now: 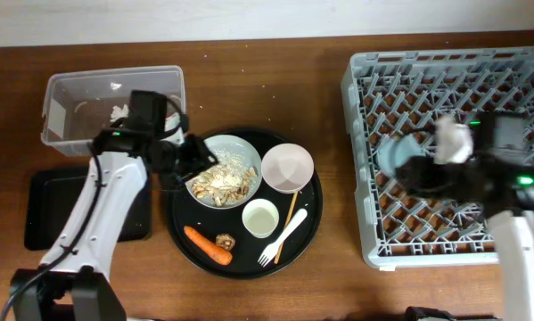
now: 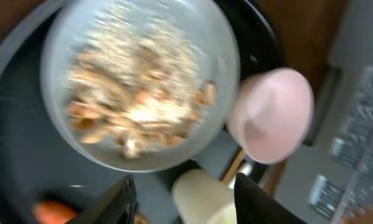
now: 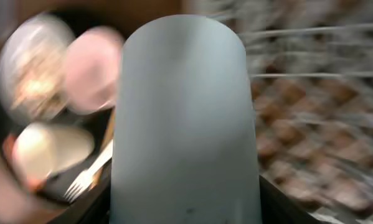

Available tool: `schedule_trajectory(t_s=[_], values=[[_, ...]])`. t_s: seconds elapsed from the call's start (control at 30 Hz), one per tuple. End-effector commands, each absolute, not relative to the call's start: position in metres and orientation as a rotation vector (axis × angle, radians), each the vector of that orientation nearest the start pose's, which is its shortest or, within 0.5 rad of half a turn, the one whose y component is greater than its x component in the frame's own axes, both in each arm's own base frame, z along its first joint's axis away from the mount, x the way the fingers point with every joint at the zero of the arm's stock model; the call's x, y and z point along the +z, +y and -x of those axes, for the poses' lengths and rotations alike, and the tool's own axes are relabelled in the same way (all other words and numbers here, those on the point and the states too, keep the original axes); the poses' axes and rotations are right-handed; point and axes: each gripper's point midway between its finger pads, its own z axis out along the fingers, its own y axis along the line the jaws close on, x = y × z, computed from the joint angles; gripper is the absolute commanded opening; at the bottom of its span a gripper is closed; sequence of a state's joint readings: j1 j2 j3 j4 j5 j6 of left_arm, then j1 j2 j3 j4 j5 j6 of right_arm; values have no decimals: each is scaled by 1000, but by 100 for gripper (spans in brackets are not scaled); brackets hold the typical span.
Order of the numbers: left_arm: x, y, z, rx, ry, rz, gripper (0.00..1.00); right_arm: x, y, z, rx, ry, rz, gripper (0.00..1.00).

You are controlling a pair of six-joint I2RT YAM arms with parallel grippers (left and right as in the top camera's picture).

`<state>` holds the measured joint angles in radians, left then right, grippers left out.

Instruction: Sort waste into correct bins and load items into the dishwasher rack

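The right end effector (image 1: 420, 169) grips the light blue cup (image 3: 183, 112) between its fingers, over the left part of the dishwasher rack (image 1: 445, 61). The left end effector (image 2: 186, 200), jaws half open, hovers beside the pale bowl (image 2: 226, 56) of food scraps (image 2: 136, 106).

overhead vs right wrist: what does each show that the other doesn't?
Overhead only: clear plastic rectangular tub, shallow black rectangular tray. Right wrist only: close view of its fingers flanking the light blue cup. Both: that cup, the pale bowl of beige scraps, pinkish round cup, white plastic fork, grey plastic rack, orange carrot.
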<state>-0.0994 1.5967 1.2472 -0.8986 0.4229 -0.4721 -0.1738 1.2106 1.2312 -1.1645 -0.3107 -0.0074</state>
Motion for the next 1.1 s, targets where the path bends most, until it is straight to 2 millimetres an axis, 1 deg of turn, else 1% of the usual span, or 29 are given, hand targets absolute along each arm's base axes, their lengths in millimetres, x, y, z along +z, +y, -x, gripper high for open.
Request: schedule_trajectory(t_s=[0.0, 0.07, 0.13, 0.17, 0.27, 0.3, 0.37, 0.4, 0.43, 0.47, 0.53, 0.57, 0.6, 0.63, 0.67, 0.7, 0.73, 0.8, 0.83, 0.87, 0.9, 0.93, 1.0, 1.07], values=[[131, -79, -344, -597, 2823, 421, 50, 225, -88, -259, 159, 2582, -590, 51], [131, -79, -343, -597, 2824, 416, 50, 214, -131, -237, 35, 2566, -879, 51], [131, -79, -341, -596, 2835, 419, 50, 202, -162, -220, -54, 2550, -1095, 51], [130, -79, -340, -594, 2840, 416, 50, 195, -171, -216, -66, 2551, -1167, 51], [130, -78, -338, -593, 2849, 419, 50, 171, -181, -215, -48, 2620, -1245, 51], [130, -78, -338, -593, 2849, 419, 50, 159, -186, -214, -64, 2663, -1271, 51], [130, -78, -338, -593, 2849, 419, 50, 148, -187, -218, -41, 2689, -1288, 52], [130, -78, -338, -593, 2849, 420, 50, 141, -187, -224, 2, 2697, -1288, 70], [130, -78, -338, -593, 2849, 419, 53, 137, -183, -233, 73, 2687, -1277, 99], [130, -79, -337, -594, 2850, 417, 56, 135, -176, -246, 194, 2664, -1255, 99], [129, -79, -335, -593, 2858, 420, 57, 138, -171, -252, 245, 2642, -1238, 99], [129, -79, -334, -591, 2865, 405, 57, 145, -165, -255, 297, 2622, -1211, 99], [128, -81, -331, -591, 2876, 398, 57, 155, -156, -261, 362, 2600, -1138, 99], [127, -86, -327, -596, 2895, 381, 57, 167, -145, -266, 435, 2568, -1065, 99], [127, -94, -322, -605, 2914, 319, 57, 177, -136, -267, 472, 2551, -1011, 99], [126, -105, -314, -606, 2945, 255, 57, 193, -119, -268, 489, 2544, -891, 99], [125, -118, -306, -606, 2971, 180, 57, 204, -102, -268, 479, 2551, -792, 99], [123, -143, -289, -588, 3017, 51, 57, 218, -71, -268, 466, 2575, -586, 99], [122, -148, -283, -553, 3033, 6, 57, 223, -53, -268, 472, 2588, -478, 99], [118, -155, -274, -478, 3051, -71, 57, 225, -31, -269, 491, 2613, -374, 99], [112, -161, -266, -382, 3061, -153, 57, 221, -15, -268, 490, 2654, -294, 99], [108, -164, -262, -352, 3067, -187, 57, 219, -10, -268, 480, 2671, -265, 99], [99, -167, -257, -298, 3087, -228, 57, 218, 9, -268, 493, 2697, -174, 100], [84, -171, -253, -276, 3129, -252, 57, 217, 18, -267, 504, 2705, -127, 100]])
